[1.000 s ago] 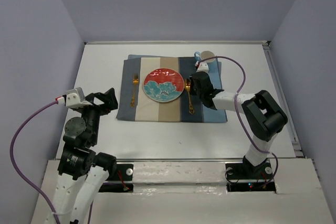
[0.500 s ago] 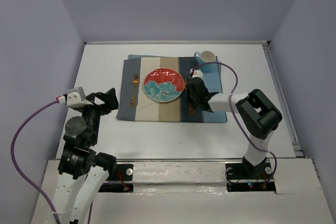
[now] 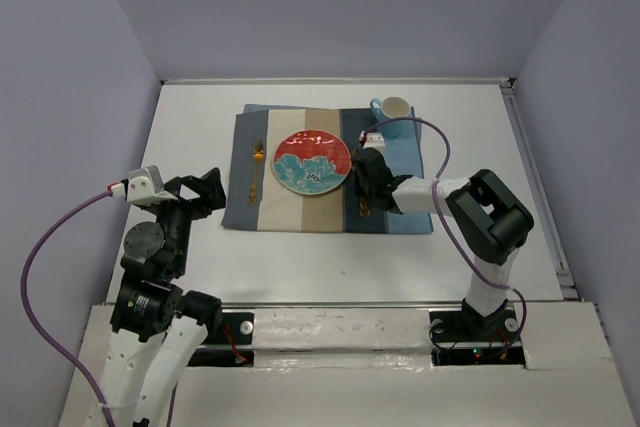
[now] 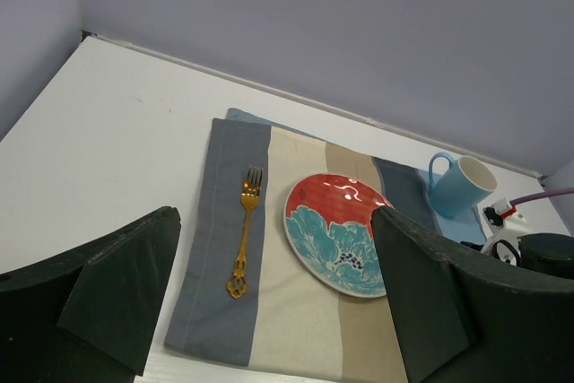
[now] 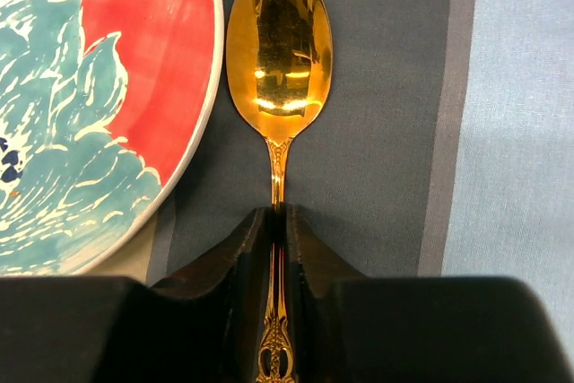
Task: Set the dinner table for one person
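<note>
On the white dinner table (image 3: 190, 127) lies a striped placemat (image 3: 290, 209). A red and teal plate (image 3: 311, 160) sits at its middle, a gold fork (image 3: 255, 169) to its left and a gold spoon (image 5: 278, 42) to its right. The spoon lies flat on the dark stripe. My right gripper (image 5: 278, 214) is low over the mat, shut on the spoon's thin handle; from above it (image 3: 366, 179) covers most of the spoon. A blue mug (image 3: 393, 110) stands at the mat's far right corner. My left gripper (image 3: 205, 190) hovers open and holds nothing, left of the mat.
Lavender walls enclose the table on three sides. A metal rail (image 3: 535, 177) runs along the right edge. The right arm's purple cable (image 3: 430, 137) loops over the mat near the mug. In the left wrist view the fork (image 4: 244, 230) and plate (image 4: 339, 232) lie ahead.
My right gripper has moved from beside the mug toward the near side, down onto the spoon's handle, and its jaws have stayed shut. The left arm has not moved.
</note>
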`<state>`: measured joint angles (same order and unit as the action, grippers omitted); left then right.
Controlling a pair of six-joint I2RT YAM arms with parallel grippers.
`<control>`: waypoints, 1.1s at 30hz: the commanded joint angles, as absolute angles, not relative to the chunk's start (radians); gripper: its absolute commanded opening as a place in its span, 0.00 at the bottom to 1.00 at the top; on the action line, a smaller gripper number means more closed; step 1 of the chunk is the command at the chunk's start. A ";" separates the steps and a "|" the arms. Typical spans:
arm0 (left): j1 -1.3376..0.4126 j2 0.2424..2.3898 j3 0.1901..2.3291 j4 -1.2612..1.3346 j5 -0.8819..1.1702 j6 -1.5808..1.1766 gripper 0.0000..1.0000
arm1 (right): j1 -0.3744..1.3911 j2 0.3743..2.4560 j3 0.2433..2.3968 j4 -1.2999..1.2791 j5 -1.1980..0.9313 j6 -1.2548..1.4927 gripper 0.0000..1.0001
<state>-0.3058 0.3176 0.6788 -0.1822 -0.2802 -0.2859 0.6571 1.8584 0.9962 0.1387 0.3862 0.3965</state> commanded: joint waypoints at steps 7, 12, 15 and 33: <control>-0.299 0.319 0.670 -0.132 -0.268 -0.272 0.99 | 0.669 1.858 1.026 0.074 0.483 0.416 0.04; -0.299 0.321 0.670 -0.130 -0.267 -0.272 0.99 | 0.669 1.778 1.002 0.100 0.512 0.420 0.00; -0.299 0.322 0.670 -0.129 -0.265 -0.273 0.99 | 0.669 1.759 1.011 0.103 0.525 0.400 0.00; -0.304 0.321 0.669 -0.127 -0.264 -0.272 0.99 | 0.600 1.833 1.088 0.117 0.431 0.396 0.00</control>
<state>-0.3058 0.3176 0.6785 -0.1757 -0.2672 -0.2859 0.6003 1.8343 1.0714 0.0929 0.4744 0.3702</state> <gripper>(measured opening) 0.989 0.013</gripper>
